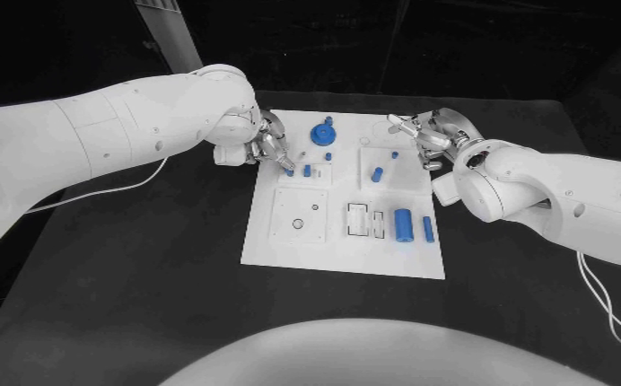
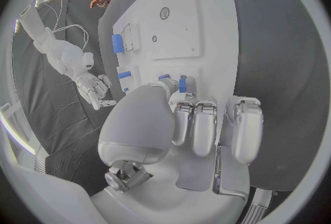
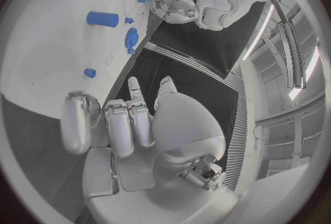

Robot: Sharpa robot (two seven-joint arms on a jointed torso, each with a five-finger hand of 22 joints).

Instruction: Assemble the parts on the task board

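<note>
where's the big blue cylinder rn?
Head view: the big blue cylinder lies flat on the task board, near side towards the right arm, between white slots and a thinner blue pin.

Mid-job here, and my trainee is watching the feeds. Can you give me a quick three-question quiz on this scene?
1. True or false: the right hand holds a part.
2. Which hand has a small blue peg at its fingers? A) left hand B) right hand
3. Fill in: seen from the robot, the round blue gear sits near the board's ____ edge.

Key: 1 false; 2 A; 3 far.
</note>
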